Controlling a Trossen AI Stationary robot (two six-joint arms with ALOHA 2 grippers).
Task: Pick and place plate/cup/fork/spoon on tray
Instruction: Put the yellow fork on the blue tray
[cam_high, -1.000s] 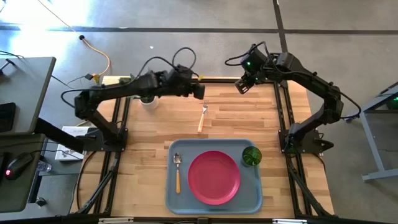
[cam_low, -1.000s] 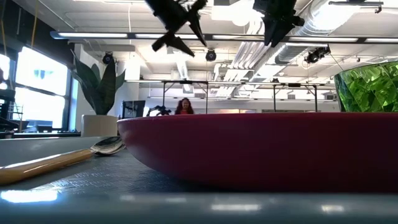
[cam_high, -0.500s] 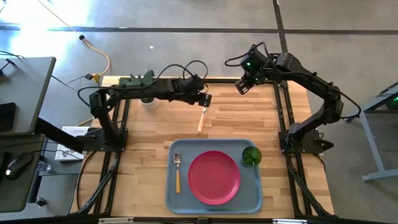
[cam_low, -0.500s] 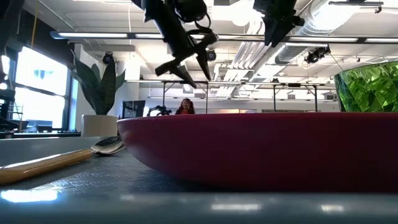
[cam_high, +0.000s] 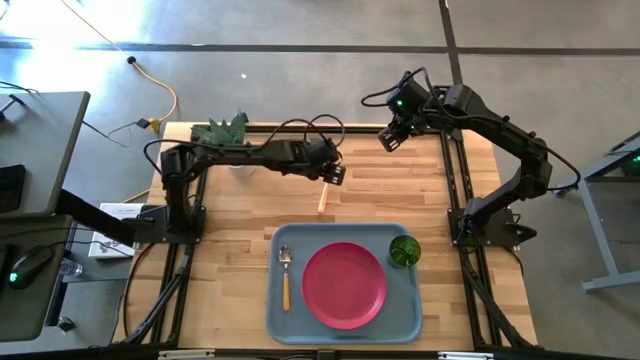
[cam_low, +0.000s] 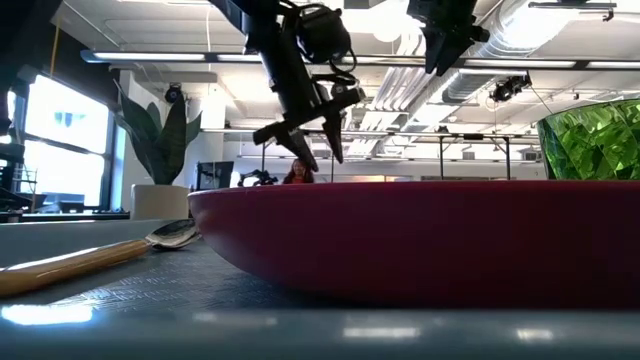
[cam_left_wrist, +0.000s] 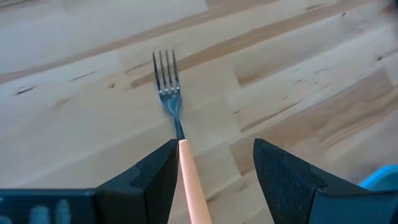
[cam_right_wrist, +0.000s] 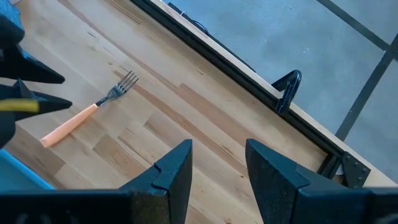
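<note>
L arm (cam_high: 336, 173) nearing fork (cam_high: 323, 199), tines far-side.

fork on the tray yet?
No, the fork lies on the bare wood beyond the tray, under the open left gripper.

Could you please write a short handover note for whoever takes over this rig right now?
Left pincer: open, coming down toward the fork on the bare wood, fingers not yet around its orange handle, not closed on it.
Right pincer: open and empty, waiting high over the table's far edge.
On the tray are the plate at the centre, the cup in its far right corner and the spoon along its left side.
Done: plate, cup, spoon.
Left: grip the fork and set it on the tray.
</note>
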